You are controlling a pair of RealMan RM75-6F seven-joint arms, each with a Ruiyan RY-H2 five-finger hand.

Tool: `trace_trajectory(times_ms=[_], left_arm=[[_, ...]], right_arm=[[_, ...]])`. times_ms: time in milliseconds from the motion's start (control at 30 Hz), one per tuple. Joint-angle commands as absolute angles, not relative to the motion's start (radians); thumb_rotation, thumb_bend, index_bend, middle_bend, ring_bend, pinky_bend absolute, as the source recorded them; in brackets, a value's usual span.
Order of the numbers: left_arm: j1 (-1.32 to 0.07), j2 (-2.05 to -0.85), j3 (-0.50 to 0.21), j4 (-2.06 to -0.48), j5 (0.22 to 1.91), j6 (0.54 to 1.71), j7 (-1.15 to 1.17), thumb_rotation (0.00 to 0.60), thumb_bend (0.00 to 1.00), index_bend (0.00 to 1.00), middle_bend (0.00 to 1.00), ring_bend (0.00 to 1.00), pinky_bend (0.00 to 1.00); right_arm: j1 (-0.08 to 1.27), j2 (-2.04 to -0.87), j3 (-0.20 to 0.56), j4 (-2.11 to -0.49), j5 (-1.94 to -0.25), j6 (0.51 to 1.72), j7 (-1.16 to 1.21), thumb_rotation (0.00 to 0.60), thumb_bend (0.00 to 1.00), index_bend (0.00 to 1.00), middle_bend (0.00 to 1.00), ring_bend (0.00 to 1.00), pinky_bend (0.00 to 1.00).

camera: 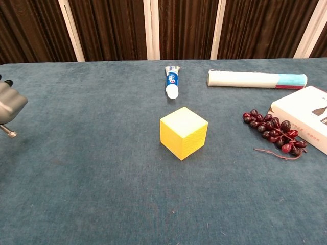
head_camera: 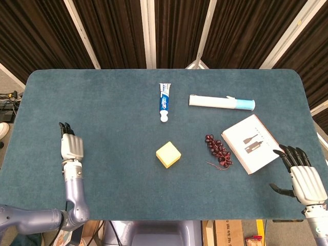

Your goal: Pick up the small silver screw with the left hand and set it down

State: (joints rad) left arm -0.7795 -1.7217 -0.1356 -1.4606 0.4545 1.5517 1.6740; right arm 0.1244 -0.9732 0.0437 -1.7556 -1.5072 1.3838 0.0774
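Note:
A small silver screw (camera: 8,131) sticks out below my left hand (camera: 10,103) at the left edge of the chest view, and the hand holds it above the blue cloth. In the head view the left hand (head_camera: 71,146) hovers over the table's left part with its fingers curled in; the screw is hidden there. My right hand (head_camera: 303,176) rests at the table's right front corner with fingers spread and nothing in them.
A yellow cube (head_camera: 168,154) sits mid-table. Behind it lie a toothpaste tube (head_camera: 163,101) and a white-and-blue tube (head_camera: 221,102). Dark grapes (head_camera: 218,150) and a white box (head_camera: 252,143) lie to the right, near the right hand.

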Motion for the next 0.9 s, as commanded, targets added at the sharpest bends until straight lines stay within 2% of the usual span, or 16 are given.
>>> trace_trajectory(times_ms=[33,533,900], left_arm=[[-0.795,-1.739,-0.156,-1.458,0.452,1.56,1.681,0.6,0.55,0.58,0.19,0.0,0.0],[-0.84,-1.831,-0.18,-1.378,0.434,1.585,1.743,0.6,0.54,0.56,0.19,0.0,0.0],[-0.846,-1.855,-0.186,-1.364,0.428,1.597,1.766,0.6,0.52,0.5,0.18,0.0,0.0]], right_arm=[[0.125,-0.974,0.044,-1.756,-1.506,1.382,0.077,0.6,0.15,0.19,0.11,0.06,0.0],[0.126,-0.971,0.044,-1.751,-1.506,1.383,0.09,0.6,0.15,0.19,0.11,0.06,0.0],[0.127,-0.972,0.043,-1.749,-1.509,1.382,0.093,0.6,0.15,0.19,0.11,0.06,0.0]])
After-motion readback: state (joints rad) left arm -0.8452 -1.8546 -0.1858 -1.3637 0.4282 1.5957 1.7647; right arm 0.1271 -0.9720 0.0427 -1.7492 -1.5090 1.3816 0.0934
